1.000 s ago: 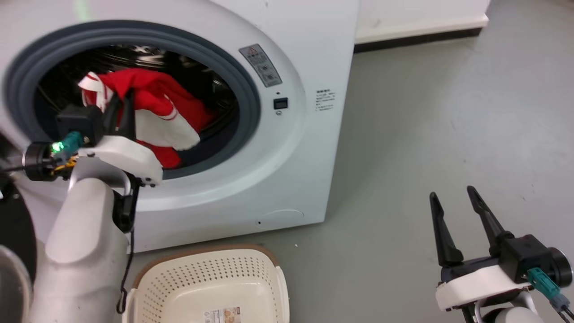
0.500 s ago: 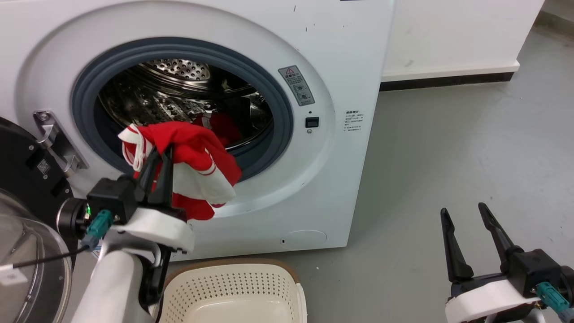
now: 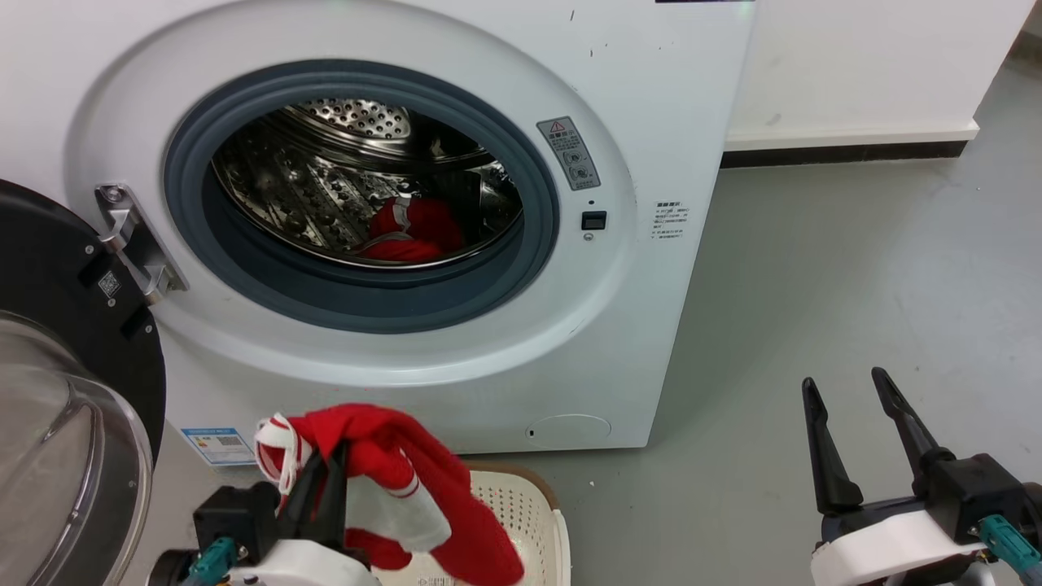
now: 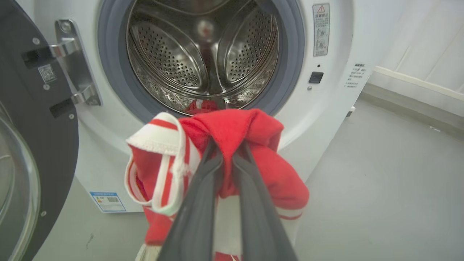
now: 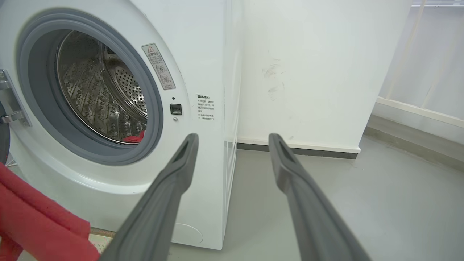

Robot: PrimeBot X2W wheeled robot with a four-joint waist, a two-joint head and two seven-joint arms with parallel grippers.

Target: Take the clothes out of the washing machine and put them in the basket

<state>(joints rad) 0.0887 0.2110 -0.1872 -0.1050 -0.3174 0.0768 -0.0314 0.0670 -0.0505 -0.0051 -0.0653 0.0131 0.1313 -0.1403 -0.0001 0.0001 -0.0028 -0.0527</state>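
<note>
My left gripper [image 3: 328, 457] is shut on a red garment with white stripes [image 3: 407, 480], one of the clothes, and holds it just above the cream basket [image 3: 533, 513] at the bottom of the head view. In the left wrist view the left gripper [image 4: 228, 148] pinches a fold of this garment [image 4: 250, 127]. The washing machine [image 3: 651, 122] stands behind with its porthole open. Another red piece [image 3: 411, 232] lies low in its steel drum. My right gripper [image 3: 844, 382] is open and holds nothing over the floor at the lower right; in its wrist view the right gripper [image 5: 233, 139] has wide-spread fingers.
The black-framed glass door [image 3: 73, 342] is swung open to the left, close beside my left arm. Grey floor [image 3: 855, 244] stretches to the right of the machine. A white wall with a dark baseboard [image 3: 847, 150] runs behind it.
The left gripper has drawn the red garment out of the porthole and down to just above the basket. The head camera has shifted meanwhile. The right gripper has stayed put.
</note>
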